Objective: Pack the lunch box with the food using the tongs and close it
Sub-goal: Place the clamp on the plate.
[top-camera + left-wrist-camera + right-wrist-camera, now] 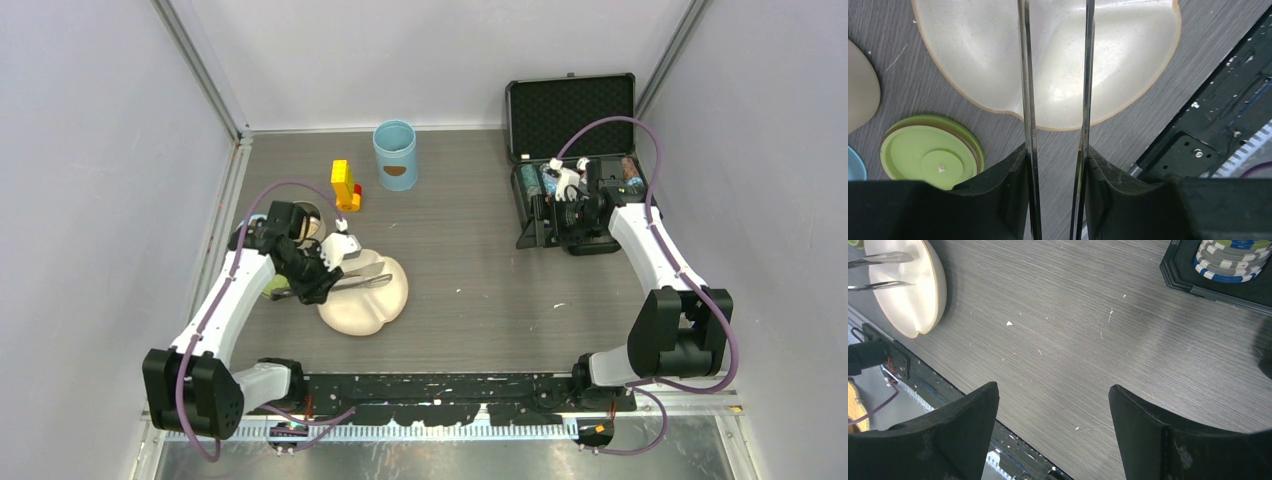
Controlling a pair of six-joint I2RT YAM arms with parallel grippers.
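Both arms of tongs pinched in my left jaws, tips over plate. Right jaws wide, empty, above worktop. Box far right, open. Step, I judge: picking food. Next: aim tongs, squeeze gently.

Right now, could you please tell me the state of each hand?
Left hand: closed on the tongs.
Right hand: open, holding nothing.
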